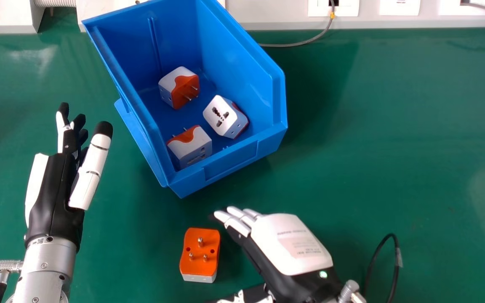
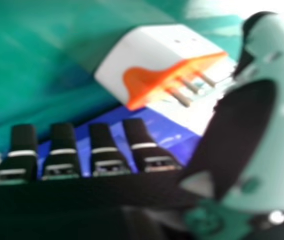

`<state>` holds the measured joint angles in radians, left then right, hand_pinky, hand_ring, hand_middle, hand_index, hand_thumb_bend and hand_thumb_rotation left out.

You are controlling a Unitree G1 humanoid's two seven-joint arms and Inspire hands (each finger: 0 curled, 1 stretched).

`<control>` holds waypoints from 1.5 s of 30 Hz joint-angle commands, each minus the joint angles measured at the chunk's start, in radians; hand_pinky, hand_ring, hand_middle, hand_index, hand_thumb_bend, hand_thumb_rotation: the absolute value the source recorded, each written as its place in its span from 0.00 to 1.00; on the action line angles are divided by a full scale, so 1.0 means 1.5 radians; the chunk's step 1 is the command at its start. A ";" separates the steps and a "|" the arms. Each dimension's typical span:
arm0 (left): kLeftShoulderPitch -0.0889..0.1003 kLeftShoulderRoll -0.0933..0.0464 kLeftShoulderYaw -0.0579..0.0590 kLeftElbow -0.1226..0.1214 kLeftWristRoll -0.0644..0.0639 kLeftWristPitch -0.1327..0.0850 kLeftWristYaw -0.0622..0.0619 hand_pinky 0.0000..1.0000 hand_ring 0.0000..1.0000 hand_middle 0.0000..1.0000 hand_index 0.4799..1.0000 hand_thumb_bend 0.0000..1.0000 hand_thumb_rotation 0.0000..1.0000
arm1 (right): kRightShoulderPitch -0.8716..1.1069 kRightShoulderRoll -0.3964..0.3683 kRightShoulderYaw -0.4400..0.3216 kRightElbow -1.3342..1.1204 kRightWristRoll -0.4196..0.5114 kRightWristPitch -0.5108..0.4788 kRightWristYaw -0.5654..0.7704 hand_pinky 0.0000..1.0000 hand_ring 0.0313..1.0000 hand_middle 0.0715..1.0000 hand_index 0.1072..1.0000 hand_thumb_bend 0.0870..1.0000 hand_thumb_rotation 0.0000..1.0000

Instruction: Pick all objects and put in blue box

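Observation:
In the head view the blue box [image 1: 230, 162] stands at upper middle, with three white and orange plug adapters [image 1: 221, 118] inside. One more adapter [image 1: 199, 252] lies on the green table near the front, orange face with pins up. My right hand [image 1: 289, 242] is just right of that adapter, apart from it, fingers extended. In the right hand view, the adapter [image 2: 152, 55] shows beyond the fingers and beside the thumb of my right hand [image 2: 106, 192], which holds nothing. Left of the box is my left hand [image 1: 59, 185], open and empty.
White sockets and a grey cable [image 1: 297, 43] run along the table's back edge. A black cable [image 1: 373, 261] loops up behind my right wrist. Green table surface [image 1: 394, 147] stretches to the right of the box.

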<state>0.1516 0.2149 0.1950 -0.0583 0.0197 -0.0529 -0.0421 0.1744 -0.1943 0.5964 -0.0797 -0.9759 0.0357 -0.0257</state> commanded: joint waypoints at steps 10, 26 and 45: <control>-0.005 0.009 0.004 -0.013 -0.001 -0.010 -0.006 0.96 0.99 1.00 0.95 0.54 0.90 | -0.015 0.020 0.017 0.022 -0.010 0.017 -0.042 0.99 0.97 0.99 0.96 0.49 0.56; -0.013 0.004 0.001 -0.027 -0.001 0.005 -0.005 0.97 0.99 1.00 0.96 0.53 0.90 | -0.063 0.019 0.057 0.093 -0.030 0.027 -0.038 0.97 0.96 0.99 0.95 0.48 0.57; -0.028 0.003 0.000 -0.012 -0.006 -0.004 -0.011 0.98 1.00 1.00 0.98 0.53 0.89 | -0.143 0.045 0.092 0.167 -0.062 0.103 -0.003 0.93 0.94 0.95 0.91 0.46 0.60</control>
<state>0.1213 0.2167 0.1944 -0.0585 0.0115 -0.0452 -0.0609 -0.0284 -0.1342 0.7301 0.1553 -1.0697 0.1778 -0.0411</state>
